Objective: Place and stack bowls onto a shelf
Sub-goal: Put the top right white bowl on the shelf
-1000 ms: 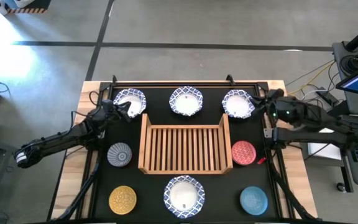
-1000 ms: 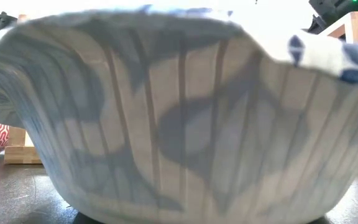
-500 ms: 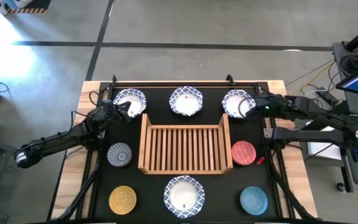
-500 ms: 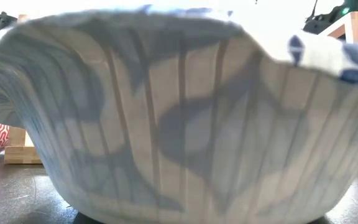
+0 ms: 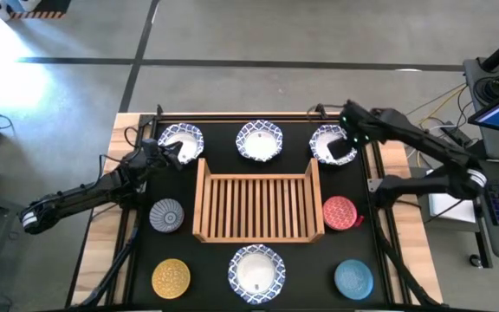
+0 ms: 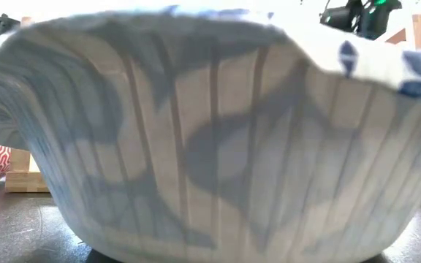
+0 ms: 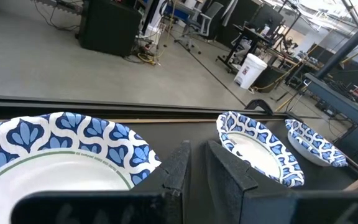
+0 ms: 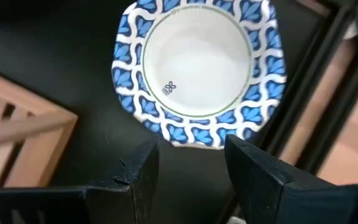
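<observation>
The wooden shelf lies in the middle of the black mat. Three white, blue-rimmed bowls stand along the far side: left, middle and right. A fourth stands at the near edge. My left gripper is shut, or nearly so, beside the far-left bowl's rim, with nothing between its fingers. My right gripper is open above the far-right bowl, pointing down and clear of it. My left gripper has one finger close beside the far-left bowl's rim, at the bowl's near side. I cannot tell whether it touches the rim. The bowl stands on the mat.
Small bowls stand on the mat: grey-blue, red, yellow, light blue. The near white bowl fills the low view. A black frame borders the mat.
My right gripper has gone from the table's right edge toward the left and up, tipping downward. It now stands over the far-right white bowl. No bowl has moved.
</observation>
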Motion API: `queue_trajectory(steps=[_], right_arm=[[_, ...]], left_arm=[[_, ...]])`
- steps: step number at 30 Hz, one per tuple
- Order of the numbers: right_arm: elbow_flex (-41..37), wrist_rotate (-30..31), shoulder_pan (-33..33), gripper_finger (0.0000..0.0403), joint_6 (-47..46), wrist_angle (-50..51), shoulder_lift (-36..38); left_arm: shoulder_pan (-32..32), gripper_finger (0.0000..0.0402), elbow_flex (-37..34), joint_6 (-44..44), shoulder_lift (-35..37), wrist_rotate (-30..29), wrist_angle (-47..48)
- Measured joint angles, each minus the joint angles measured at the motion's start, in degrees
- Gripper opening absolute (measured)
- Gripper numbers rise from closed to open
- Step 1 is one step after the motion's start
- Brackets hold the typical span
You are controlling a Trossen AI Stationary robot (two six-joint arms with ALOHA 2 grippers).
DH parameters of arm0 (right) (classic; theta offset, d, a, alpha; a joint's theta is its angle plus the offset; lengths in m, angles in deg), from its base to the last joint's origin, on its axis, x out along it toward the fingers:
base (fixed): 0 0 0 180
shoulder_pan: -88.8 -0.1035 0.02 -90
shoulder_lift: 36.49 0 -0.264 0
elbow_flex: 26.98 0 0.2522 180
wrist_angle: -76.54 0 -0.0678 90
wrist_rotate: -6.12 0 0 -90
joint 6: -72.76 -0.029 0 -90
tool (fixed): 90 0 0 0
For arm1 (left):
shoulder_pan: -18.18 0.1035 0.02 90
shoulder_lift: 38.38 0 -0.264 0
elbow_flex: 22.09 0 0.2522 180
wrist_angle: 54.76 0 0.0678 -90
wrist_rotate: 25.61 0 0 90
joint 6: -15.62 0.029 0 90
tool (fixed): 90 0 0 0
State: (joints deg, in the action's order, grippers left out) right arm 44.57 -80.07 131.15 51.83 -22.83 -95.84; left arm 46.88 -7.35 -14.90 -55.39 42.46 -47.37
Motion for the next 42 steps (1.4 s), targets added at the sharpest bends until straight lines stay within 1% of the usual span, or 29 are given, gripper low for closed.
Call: queue_trajectory(steps=[3,5,12,19,32,38,42], right_arm=[[0.19,-6.3,4.36,0.0171,-0.11,-2.48,-1.91],[-0.08,-9.89,6.03,0.0171,-0.91,-4.37,-3.95],[-0.19,-13.17,6.29,0.0171,-2.01,-10.88,-12.43],[1.78,-13.3,6.29,0.0171,-1.97,-13.43,-20.09],[12.15,-13.29,4.16,0.0171,-1.95,-15.24,-32.82],[15.05,-12.82,3.76,0.0171,-1.81,-14.85,-36.71],[15.21,-12.77,3.77,0.0171,-4.19,-14.84,-37.77]], left_arm=[[0.0,0.0033,-0.02,-0.02,-0.02,0.0,0.02],[-0.01,0.0033,-0.01,0.0,-0.02,0.02,0.0],[-0.02,0.0033,-0.01,0.0,0.0,0.01,0.0],[-0.02,0.0033,0.0,0.0,0.0,0.02,0.0],[0.0,0.0033,-0.02,0.0,0.0,0.02,0.0],[-0.01,0.0033,0.0,0.0,-0.04,0.02,0.0],[-0.02,0.0033,0.0,0.0,-0.15,0.0,0.02]])
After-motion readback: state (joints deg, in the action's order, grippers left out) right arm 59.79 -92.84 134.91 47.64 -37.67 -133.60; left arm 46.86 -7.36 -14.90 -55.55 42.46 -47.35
